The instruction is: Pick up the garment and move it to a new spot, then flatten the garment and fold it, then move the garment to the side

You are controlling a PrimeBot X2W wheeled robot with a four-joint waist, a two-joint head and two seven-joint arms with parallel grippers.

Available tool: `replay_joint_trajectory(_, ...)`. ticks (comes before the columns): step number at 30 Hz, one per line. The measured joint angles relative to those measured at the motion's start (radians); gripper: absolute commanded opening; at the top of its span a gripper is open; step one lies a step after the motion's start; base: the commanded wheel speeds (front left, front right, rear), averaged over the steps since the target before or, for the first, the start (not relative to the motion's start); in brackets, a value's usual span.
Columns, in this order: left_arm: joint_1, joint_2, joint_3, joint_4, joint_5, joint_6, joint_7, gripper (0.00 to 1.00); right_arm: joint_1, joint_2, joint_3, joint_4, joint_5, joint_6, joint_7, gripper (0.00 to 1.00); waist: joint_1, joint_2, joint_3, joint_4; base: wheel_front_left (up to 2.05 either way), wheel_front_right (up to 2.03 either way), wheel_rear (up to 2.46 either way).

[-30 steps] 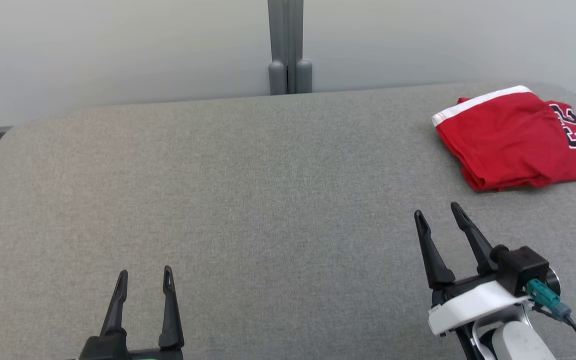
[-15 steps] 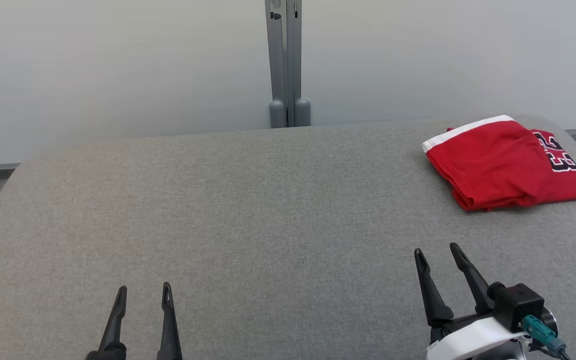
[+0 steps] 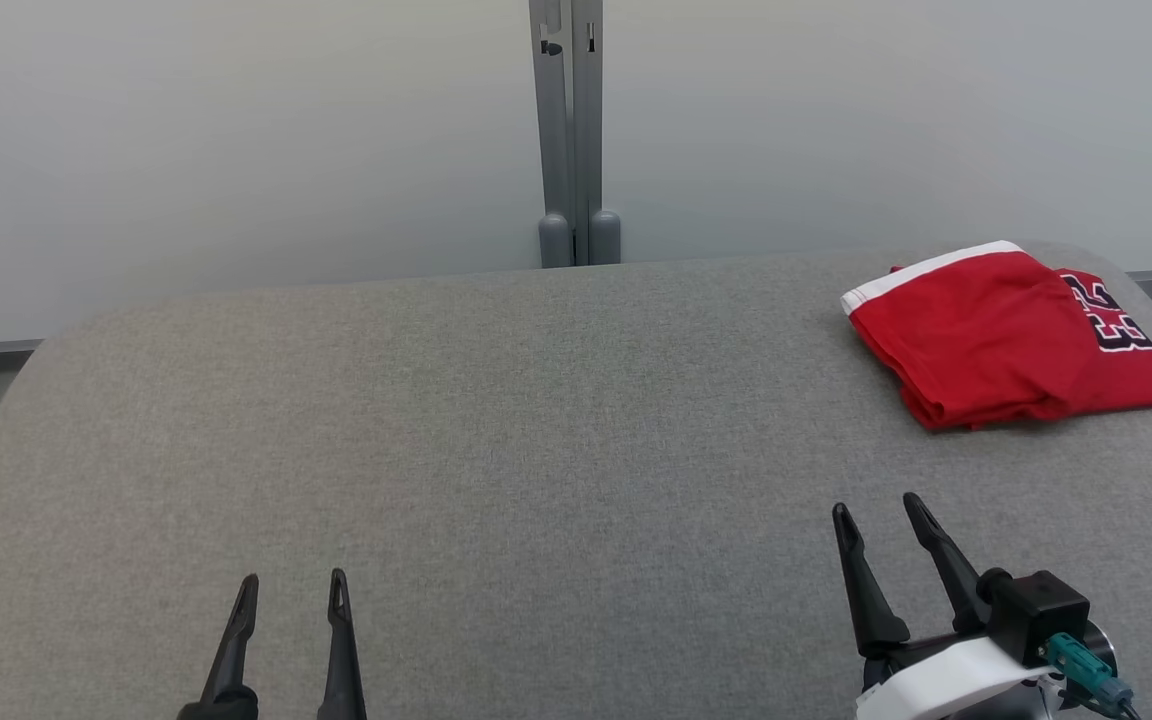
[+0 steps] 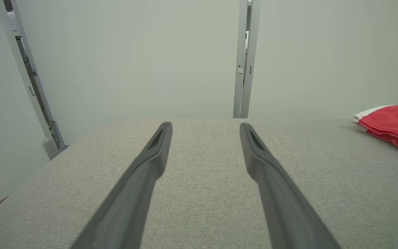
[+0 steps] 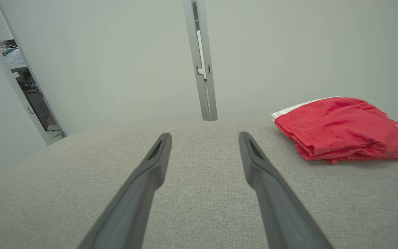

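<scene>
**Change.** Compared with the earlier head views, the whole scene sits lower in the picture. More of the post (image 3: 571,130) shows, and the far edge of the table (image 3: 536,450) lies further down. This is a camera move, not a move of the things. The garment (image 3: 986,335) keeps its place right of the post, and its folds look unchanged. Both grippers stay low at the near edge.

**Left gripper** (image 3: 293,580). It is left of the post at the near side of the table, well apart from the garment. The fingers stand wide apart with nothing between them.

**Right gripper** (image 3: 878,505). It is right of the post at the near side and short of the garment, not touching it. The fingers stand wide apart and hold nothing.

**Garment.** It is red with a white band and dark numerals. It lies folded in a compact stack at the far right of the table, well right of the post.

**Meaning for the task.** The garment is already folded and set to the side, and both grippers are free. On that evidence the task appears to be at or near its end, with no grasp under way.

**Containers.** None is seen on the table, so there are no contents to report.
</scene>
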Motion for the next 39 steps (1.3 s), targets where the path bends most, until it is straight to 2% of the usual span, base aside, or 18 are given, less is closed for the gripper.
replay_joint_trajectory(11, 0.001, 0.0, -0.003, 0.009, 0.007, -0.007, 0.0, 1.0, 0.001, 0.001, 0.001, 0.0, 0.007, 0.0, 0.0, 1.0, 0.0, 0.0, 0.004, -0.002, 0.0, 0.0, 0.0)
replay_joint_trajectory(12, 0.001, 0.0, -0.004, 0.013, 0.006, -0.007, 0.0, 0.0, 0.001, 0.001, 0.001, 0.005, 0.007, 0.0, 0.0, 0.0, 0.0, 0.0, 0.004, -0.002, 0.0, 0.0, 0.0)
replay_joint_trajectory(17, 0.005, -0.001, -0.009, 0.044, -0.022, -0.009, 0.003, 0.0, 0.022, 0.002, 0.001, 0.037, 0.033, 0.0, 0.008, 0.0, 0.0, 0.0, 0.006, -0.002, 0.0, 0.0, 0.0)
replay_joint_trajectory(39, -0.067, 0.019, 0.024, 0.105, -0.46, -0.058, 0.083, 0.0, -0.015, -0.008, -0.042, 0.049, 0.43, 0.0, 0.095, 0.0, 0.0, 0.0, 0.027, -0.008, 0.0, 0.0, 0.0)
